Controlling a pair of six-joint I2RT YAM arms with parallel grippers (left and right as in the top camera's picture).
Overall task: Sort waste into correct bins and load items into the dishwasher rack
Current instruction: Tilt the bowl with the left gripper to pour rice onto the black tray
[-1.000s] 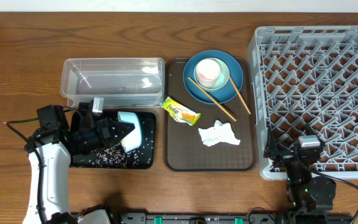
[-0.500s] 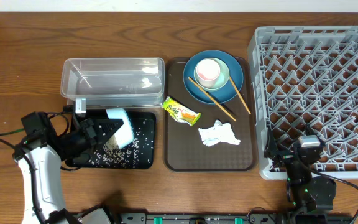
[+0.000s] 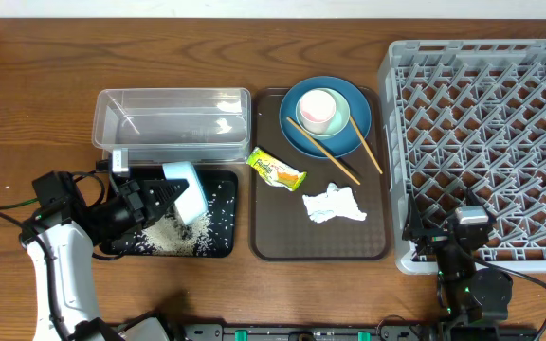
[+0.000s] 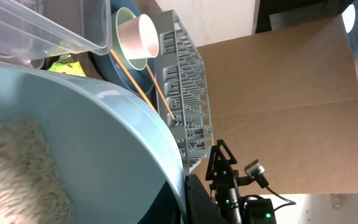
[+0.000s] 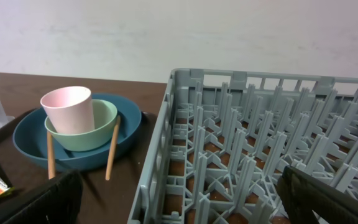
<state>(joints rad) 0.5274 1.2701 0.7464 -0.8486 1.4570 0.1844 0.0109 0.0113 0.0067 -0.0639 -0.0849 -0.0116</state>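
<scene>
Tipping white and light-blue bowl [image 3: 188, 189] over shallow black rectangular tray [image 3: 226, 244], left gripper [image 3: 162, 200] clenched on rim. We want steeper tilt, gentle shake, so loose white rice grains [image 3: 172, 237] land inside tray. Right gripper [image 5: 179, 202] splayed wide, empty, by large grey plastic rack [image 3: 482, 123] corner.

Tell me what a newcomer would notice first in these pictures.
The large square grey plastic dishwasher rack fills the right side of the overhead view. At the left, the left claw grips a white and light-blue bowl, tipped over the shallow black rectangular tray where loose white rice grains lie piled. In the middle, a brown serving tray carries a dark blue plate stacked with a mint bowl and pink cup.
</scene>
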